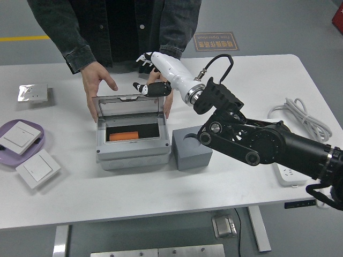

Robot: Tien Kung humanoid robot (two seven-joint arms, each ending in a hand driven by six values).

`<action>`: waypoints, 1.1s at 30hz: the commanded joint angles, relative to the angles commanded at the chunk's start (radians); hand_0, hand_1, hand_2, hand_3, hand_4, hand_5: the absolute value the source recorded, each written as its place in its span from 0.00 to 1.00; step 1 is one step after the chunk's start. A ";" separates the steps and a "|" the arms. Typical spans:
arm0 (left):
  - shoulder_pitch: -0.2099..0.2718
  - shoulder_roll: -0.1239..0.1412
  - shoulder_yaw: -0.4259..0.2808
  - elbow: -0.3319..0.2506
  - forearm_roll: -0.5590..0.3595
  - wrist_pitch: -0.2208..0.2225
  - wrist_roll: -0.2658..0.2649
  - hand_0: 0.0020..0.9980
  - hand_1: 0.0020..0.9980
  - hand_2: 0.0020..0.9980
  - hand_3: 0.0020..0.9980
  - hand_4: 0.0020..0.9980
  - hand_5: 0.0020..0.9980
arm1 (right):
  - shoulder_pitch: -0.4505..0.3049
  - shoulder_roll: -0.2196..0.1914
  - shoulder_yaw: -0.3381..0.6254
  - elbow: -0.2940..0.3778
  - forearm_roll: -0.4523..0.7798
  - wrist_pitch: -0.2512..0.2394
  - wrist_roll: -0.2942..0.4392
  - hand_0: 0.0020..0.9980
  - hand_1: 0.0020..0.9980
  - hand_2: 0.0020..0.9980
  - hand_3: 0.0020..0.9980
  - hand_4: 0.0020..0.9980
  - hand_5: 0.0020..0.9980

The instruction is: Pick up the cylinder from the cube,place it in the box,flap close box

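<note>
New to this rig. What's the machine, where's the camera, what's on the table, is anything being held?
One picture, taken from a camera high on the robot's own side, looking forward and down over the white table. The black arm from the right ends in a white five-fingered right hand, fingers relaxed, holding nothing, raised above the grey box. No left arm shows. The box's clear lid stands open; an orange cylinder lies inside. Beside it sits a grey cube with an empty notch on top. A person opposite rests both hands at the box's back. Also there: wall switches, one on a purple plate, and a power strip.
</note>
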 joint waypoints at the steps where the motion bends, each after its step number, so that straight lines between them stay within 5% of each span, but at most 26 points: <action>1: 0.001 0.000 0.001 0.000 -0.001 0.000 0.000 0.64 0.61 0.56 0.64 0.72 0.24 | -0.002 -0.001 -0.011 -0.009 0.006 0.000 0.000 0.61 0.62 0.61 0.64 0.75 0.25; 7: 0.003 0.000 0.041 -0.003 -0.044 0.005 -0.027 0.64 0.61 0.56 0.64 0.72 0.24 | -0.024 -0.010 -0.039 0.017 -0.002 -0.010 0.008 0.60 0.62 0.61 0.64 0.76 0.25; 18: 0.013 0.000 0.049 -0.001 -0.056 0.011 -0.032 0.64 0.61 0.56 0.64 0.72 0.24 | -0.062 -0.056 -0.054 0.192 -0.036 -0.037 0.007 0.60 0.62 0.61 0.65 0.76 0.28; 33: 0.021 -0.010 0.049 0.001 -0.062 0.011 -0.033 0.64 0.61 0.56 0.64 0.72 0.24 | -0.142 -0.093 -0.060 0.299 -0.030 -0.058 0.002 0.60 0.61 0.61 0.65 0.74 0.29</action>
